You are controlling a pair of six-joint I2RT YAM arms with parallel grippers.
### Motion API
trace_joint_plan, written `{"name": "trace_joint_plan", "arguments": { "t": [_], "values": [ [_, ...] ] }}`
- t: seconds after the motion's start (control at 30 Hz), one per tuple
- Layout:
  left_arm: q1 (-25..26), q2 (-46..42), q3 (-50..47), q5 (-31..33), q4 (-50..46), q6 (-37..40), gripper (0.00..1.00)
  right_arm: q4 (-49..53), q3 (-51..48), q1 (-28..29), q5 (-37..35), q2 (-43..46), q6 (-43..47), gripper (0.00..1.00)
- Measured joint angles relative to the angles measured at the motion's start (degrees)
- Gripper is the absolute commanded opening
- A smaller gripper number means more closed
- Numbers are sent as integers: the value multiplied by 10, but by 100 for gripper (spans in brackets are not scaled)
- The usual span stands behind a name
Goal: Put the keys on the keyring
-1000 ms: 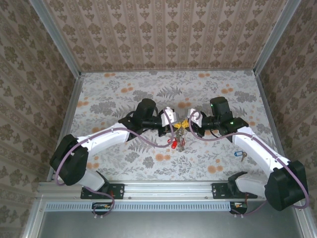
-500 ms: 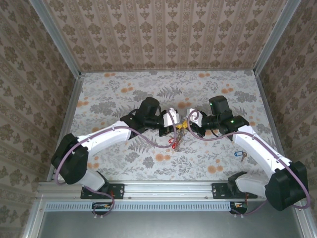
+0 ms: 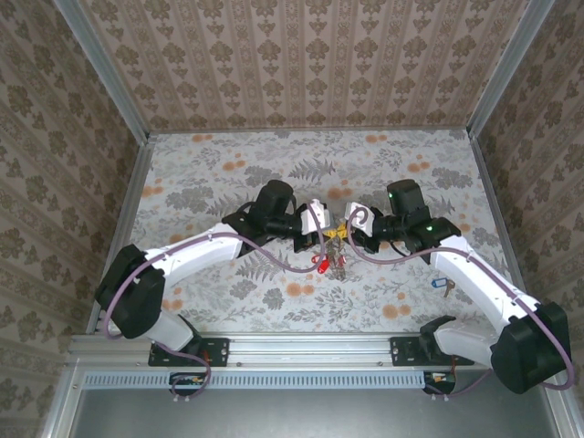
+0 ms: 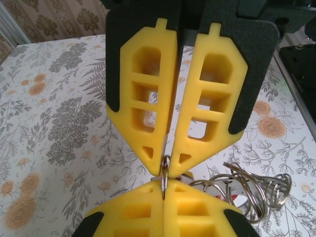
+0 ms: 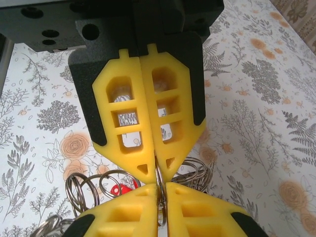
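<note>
Near the middle of the table, the keyring (image 3: pixel 331 257) hangs between two robot arms, a bunch of silver keys and loops with a red tag (image 3: pixel 319 265) on its left side. The left gripper (image 4: pixel 164 185) is clamped shut on a thin metal ring of the bunch, its yellow fingers pressed together with the wire between their tips. The right gripper (image 5: pixel 161 188) faces it tip to tip and is opening slightly, a thin ring still between its fingertips. In the left wrist view, a fan of empty split rings (image 4: pixel 249 187) spreads out to the right of the pinch, just above the cloth.

A key (image 3: pixel 443 286) with a blue tag lies flat by the right arm, toward the table's right edge and well apart from the bunch.

Both arms reach in from the near edge, elbows out, and meet over the centre. The table (image 3: pixel 210 173) is covered in a pale floral print of grey ferns and leaves dotted with orange blossoms. Beige damask-patterned walls (image 3: pixel 301 64) close it in on the left, far and right sides, with grey metal posts (image 3: pixel 100 68) at the far corners. An aluminium rail (image 3: pixel 301 347) runs along the near edge, carrying both bases.
</note>
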State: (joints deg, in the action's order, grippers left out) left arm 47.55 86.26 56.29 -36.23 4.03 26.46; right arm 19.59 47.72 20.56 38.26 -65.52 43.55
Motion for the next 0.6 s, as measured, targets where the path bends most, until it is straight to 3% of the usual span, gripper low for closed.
{"name": "trace_joint_plan", "arguments": {
  "t": [0.6],
  "values": [
    [-8, -1, -23, -21, 48, -28, 0, -18, -6, -10, 17, -10, -4, 12]
  ]
}}
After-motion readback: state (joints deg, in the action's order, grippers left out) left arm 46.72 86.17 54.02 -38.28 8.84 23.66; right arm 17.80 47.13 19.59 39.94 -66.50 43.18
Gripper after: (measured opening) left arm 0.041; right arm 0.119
